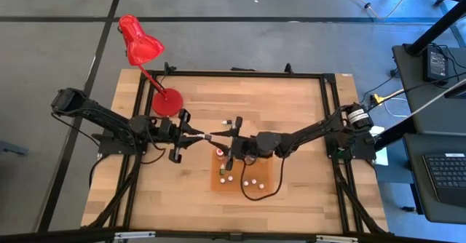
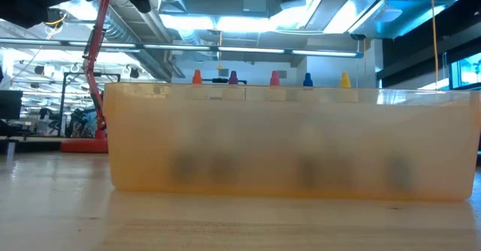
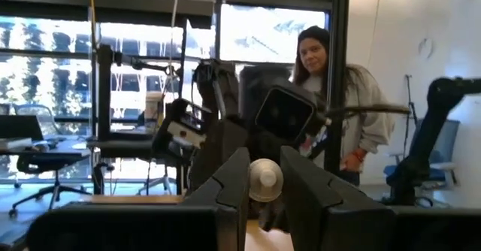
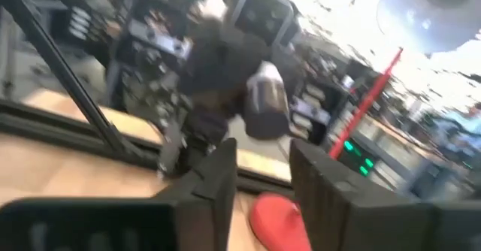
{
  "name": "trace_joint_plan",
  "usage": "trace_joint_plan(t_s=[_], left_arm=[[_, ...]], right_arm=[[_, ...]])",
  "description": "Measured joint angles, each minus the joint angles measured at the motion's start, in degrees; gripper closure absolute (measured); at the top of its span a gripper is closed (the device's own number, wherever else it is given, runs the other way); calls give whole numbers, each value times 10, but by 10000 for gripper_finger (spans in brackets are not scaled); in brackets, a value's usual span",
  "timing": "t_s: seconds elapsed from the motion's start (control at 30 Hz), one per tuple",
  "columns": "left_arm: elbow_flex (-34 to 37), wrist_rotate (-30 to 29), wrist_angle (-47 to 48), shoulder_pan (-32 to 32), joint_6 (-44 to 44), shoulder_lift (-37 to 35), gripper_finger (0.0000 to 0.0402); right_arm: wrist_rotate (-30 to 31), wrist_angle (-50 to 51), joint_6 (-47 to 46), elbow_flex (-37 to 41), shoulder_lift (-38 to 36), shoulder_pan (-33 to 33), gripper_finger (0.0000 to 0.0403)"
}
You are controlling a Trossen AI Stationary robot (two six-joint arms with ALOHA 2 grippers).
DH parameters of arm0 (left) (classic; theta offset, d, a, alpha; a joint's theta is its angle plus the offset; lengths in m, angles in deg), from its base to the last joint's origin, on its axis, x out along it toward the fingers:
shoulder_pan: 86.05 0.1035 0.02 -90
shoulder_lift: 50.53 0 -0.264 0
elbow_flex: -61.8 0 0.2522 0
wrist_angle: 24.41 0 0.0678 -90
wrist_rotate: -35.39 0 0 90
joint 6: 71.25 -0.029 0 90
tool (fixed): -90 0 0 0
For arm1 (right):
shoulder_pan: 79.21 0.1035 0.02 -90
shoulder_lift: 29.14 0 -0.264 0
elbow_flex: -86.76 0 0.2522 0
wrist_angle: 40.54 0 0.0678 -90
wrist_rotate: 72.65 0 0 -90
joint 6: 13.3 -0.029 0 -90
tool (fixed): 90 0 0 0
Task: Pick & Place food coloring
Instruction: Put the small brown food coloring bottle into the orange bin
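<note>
Now | left claw [image 3: 264, 182] pinches bottle [image 3: 264, 180] | cap apparently faces wrist camera

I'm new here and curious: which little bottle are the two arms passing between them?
Start at the red lamp and move to mid-table, where both grippers meet. The left gripper pinches a bottle there, held off the table. Most of the other bottles stand on the orange mat.

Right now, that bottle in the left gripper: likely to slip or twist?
Probably light: the bottle looks tiny within the left gripper. Its round, smooth-looking cap may let it pivot. Likely rigid, since no squashing is visible.
</note>
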Motion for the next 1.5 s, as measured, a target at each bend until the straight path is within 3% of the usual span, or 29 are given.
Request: trace_joint_plan(t_s=[0.13,0.23,0.47,0.7,0.83,1.07,1.5], left_arm=[[-1,12,25,0,0,1,348],[-27,41,99,0,3,1,348],[-163,63,378,-7,5,46,349],[-276,76,504,-45,6,176,349],[-331,58,555,-69,35,246,349],[-381,-33,581,-95,88,342,349],[-431,-29,575,-95,97,438,348]], right_arm=[[70,82,0,1,-43,38,230],[102,184,-30,0,-82,71,211],[159,494,-281,0,-185,125,202],[160,690,-488,0,-246,163,204],[160,717,-525,0,-250,177,204],[142,723,-539,0,-251,193,205],[140,754,-556,0,-251,200,205]])
